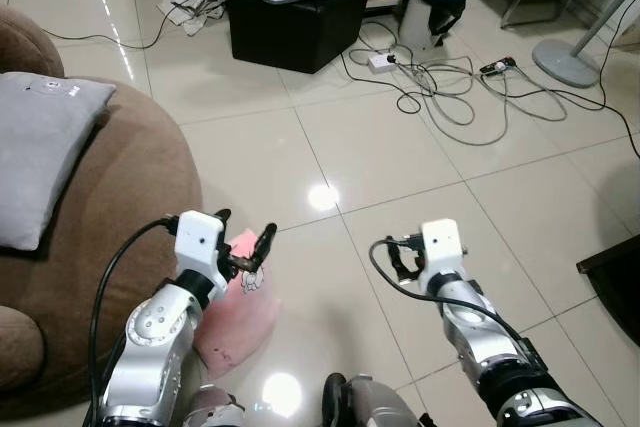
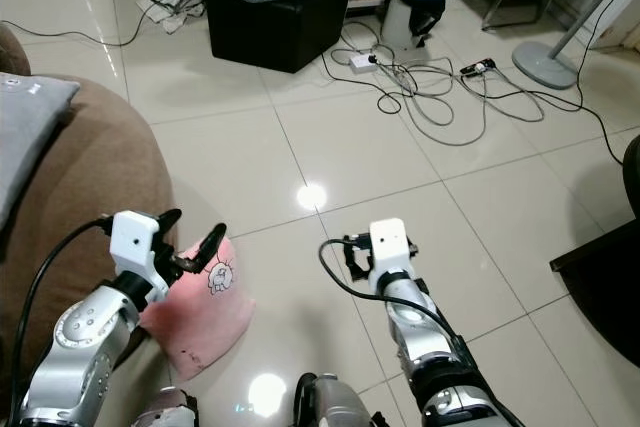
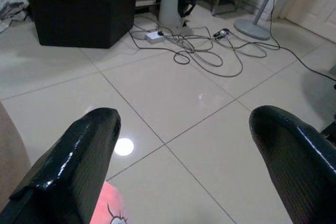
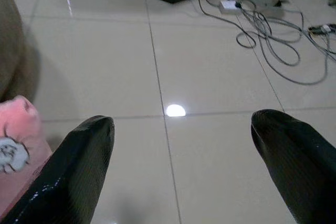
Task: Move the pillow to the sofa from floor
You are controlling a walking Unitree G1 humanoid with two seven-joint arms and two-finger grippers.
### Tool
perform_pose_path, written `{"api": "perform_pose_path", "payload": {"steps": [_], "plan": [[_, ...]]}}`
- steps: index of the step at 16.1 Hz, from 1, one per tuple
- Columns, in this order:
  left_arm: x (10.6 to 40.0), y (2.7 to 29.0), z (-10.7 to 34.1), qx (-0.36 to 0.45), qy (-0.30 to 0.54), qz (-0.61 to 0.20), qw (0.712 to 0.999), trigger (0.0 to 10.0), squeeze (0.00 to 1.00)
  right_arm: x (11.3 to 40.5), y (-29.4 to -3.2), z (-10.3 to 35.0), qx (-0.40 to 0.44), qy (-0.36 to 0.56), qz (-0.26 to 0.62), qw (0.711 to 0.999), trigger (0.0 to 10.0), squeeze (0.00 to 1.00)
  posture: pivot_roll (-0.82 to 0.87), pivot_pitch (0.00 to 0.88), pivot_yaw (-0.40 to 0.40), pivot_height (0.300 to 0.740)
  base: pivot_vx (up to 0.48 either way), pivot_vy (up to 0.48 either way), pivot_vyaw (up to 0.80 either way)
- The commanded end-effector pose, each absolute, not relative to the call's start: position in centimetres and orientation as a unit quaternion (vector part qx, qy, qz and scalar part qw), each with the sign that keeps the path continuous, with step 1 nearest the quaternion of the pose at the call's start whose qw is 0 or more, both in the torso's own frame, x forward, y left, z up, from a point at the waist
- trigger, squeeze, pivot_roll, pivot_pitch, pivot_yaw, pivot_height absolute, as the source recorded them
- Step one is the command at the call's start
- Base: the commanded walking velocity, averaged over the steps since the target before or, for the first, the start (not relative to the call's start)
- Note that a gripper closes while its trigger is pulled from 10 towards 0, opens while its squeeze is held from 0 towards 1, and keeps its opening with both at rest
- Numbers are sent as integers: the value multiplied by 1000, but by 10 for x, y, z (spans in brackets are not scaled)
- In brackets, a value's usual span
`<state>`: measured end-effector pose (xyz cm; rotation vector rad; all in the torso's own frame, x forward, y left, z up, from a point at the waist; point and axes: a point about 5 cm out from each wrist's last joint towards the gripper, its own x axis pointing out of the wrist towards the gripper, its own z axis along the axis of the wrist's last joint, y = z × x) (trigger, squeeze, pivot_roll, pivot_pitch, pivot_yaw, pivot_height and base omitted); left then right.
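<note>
On the floor lies one pink pillow (image 1: 238,309) under the open left gripper (image 1: 245,240); right gripper (image 4: 184,166) open too.

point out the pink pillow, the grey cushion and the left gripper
pink pillow (image 2: 205,322), right eye view, middle of its pink face
grey cushion (image 1: 40,152), left eye view, centre of its cover
left gripper (image 1: 243,234), left eye view, between its fingertips

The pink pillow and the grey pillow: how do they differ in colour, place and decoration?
The pink pillow lies on the tiled floor, against the foot of the brown sofa; the grey pillow already rests on the sofa seat. The pink pillow has a small white cartoon print; the grey pillow looks plain. The left gripper hovers with open fingers just above the pink pillow, while nothing is near the grey pillow. Both look soft and roughly square.
</note>
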<state>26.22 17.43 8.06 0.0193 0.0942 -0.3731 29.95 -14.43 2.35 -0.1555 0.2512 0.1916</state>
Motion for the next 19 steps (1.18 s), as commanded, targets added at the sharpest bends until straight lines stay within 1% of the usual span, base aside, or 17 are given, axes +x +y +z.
{"api": "perform_pose_path", "payload": {"steps": [1,2,3,5,9,10,12,15,19], "plan": [[260,174,76,9,61,-192,979,10000,0,298,-144,24,-66,127,95,985,10000,0,175,218,-117,740,0,0,0],[261,178,73,13,68,-190,979,10000,0,298,-137,26,-44,129,99,986,10000,0,179,210,-121,740,0,0,0],[264,182,76,18,66,-182,981,10000,0,299,-132,29,-44,124,104,986,10000,0,182,228,-124,740,0,0,0],[268,189,81,30,60,-169,983,10000,0,301,-128,32,-42,119,110,986,10000,0,187,234,-119,740,0,0,0],[265,198,76,42,71,-154,985,10000,0,301,-127,37,-42,114,112,986,10000,0,200,210,-123,740,0,0,0],[261,211,75,27,55,-119,991,10000,0,298,-128,39,-71,96,129,984,10000,0,198,201,-129,740,0,0,0],[257,217,78,24,34,-108,993,10000,0,296,-128,41,-67,86,131,985,10000,0,195,215,-136,740,0,0,0],[256,221,75,23,38,-97,994,10000,0,296,-129,40,-66,96,129,985,10000,0,193,229,-139,740,0,0,0],[257,218,73,22,38,-103,994,10000,0,297,-126,43,-66,97,130,984,10000,0,194,225,-146,740,0,0,0]]}}
